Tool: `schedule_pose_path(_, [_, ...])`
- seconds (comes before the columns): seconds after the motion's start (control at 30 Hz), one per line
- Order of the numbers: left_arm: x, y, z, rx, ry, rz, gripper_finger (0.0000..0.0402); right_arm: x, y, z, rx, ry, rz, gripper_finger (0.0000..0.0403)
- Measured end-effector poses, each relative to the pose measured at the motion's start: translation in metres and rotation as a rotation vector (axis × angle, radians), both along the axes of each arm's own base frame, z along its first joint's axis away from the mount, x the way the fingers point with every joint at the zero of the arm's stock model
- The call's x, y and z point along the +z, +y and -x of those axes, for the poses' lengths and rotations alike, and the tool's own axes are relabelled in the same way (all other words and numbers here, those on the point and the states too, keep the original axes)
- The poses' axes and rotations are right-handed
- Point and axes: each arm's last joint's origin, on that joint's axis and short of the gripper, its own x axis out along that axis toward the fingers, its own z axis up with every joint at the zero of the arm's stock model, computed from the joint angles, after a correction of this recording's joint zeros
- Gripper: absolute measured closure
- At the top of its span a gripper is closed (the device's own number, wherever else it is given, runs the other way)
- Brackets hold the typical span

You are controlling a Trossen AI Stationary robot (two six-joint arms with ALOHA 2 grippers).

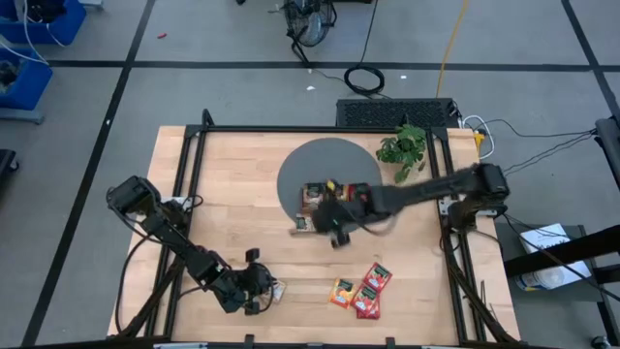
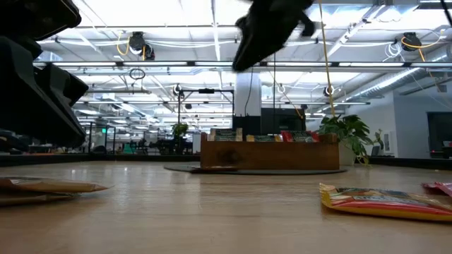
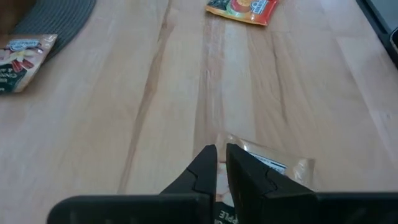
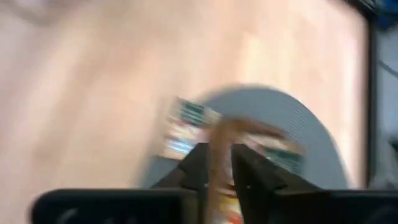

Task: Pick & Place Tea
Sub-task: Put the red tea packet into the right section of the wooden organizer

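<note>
My left gripper [image 1: 263,294] is low at the table's near edge, nearly shut and empty above a pale tea sachet [image 3: 273,165]. My right gripper [image 1: 336,233] hangs in the air over the near edge of the grey round mat [image 1: 300,170], just in front of the wooden tray [image 1: 325,194], which stands on the mat with sachets in it. It is nearly shut and empty. Three red and orange sachets [image 1: 366,291] lie flat on the wood at the near right. One beige sachet [image 1: 302,224] lies at the mat's near edge. My left gripper has the pale sachet below and beyond its two fingers; its print [image 3: 227,218] shows far back in the gap. The fingers slant down toward the table. The sachet's clear sealed edge [image 3: 292,165] sticks out past one finger, and in the low view the sachet [image 2: 49,187] rests on the wood. My right gripper holds nothing between its two fingers, slanting down from the table's right side. The tray's brown rim shows in the gap and bends over beyond the fingertips [image 4: 245,129].
A green potted plant [image 1: 405,147] stands at the back right beside the mat. A black frame rail [image 1: 194,184] runs along the table's sides. Bare wood lies between the two grippers and on the left half.
</note>
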Motion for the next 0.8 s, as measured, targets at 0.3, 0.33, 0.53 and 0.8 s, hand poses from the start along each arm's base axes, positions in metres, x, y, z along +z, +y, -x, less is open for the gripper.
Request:
schedule_pose_path(0.3, [0.007, 0.004, -0.014, -0.011, -0.034, 0.141, 0.0360, -0.027, 0.096, 0.087, 0.144, -0.011, -0.106, 0.0391])
schedule_pose_path(0.33, [0.010, 0.006, -0.020, -0.020, -0.035, 0.147, 0.0360, -0.031, 0.102, 0.096, 0.145, -0.023, -0.115, 0.0395])
schedule_pose_path(0.53, [0.025, 0.012, -0.068, -0.113, -0.042, 0.138, 0.0360, -0.059, 0.128, 0.136, 0.188, -0.108, -0.233, 0.0398])
schedule_pose_path(0.8, [0.043, 0.005, -0.128, -0.263, -0.094, -0.014, 0.0360, -0.095, 0.136, 0.165, 0.170, -0.163, -0.365, 0.0394])
